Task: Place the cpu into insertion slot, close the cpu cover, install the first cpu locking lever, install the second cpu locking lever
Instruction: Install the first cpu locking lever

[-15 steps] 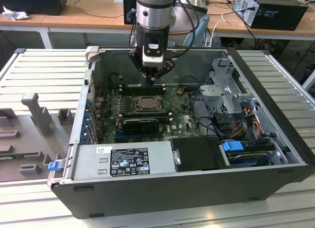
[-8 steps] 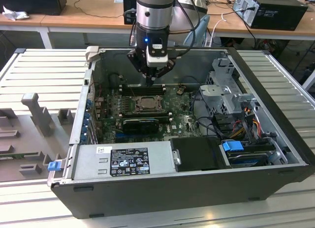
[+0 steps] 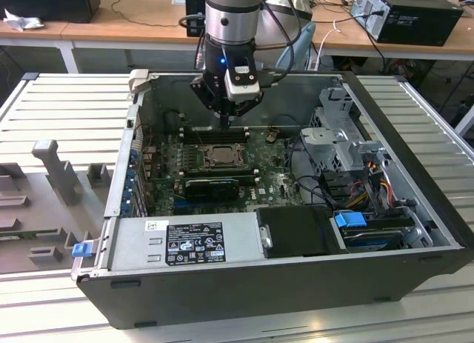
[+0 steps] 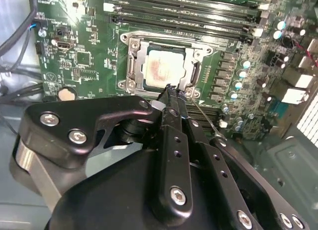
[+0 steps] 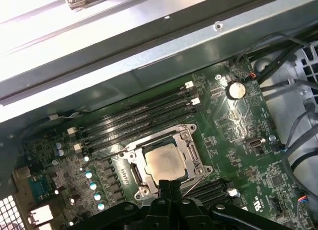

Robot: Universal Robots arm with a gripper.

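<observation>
The cpu [image 5: 164,163] sits in the slot [image 4: 166,45], cover [image 4: 136,66] apparently down over it; the pincer [image 4: 169,88], closed and empty, points at the slot's rim beside a lever [image 4: 203,115]; both levers look unlatched.

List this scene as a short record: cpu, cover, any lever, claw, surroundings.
cover: dull-grey square metal cpu cover, lying down flat on the board
cpu: silver-grey square cpu, seated flat, showing through the cover's window
lever: thin metal wire lever, slanting up beside the claw, apparently not latched
claw: black claw, shut, tip at the cover's edge
surroundings: green motherboard inside an open black computer case
</observation>
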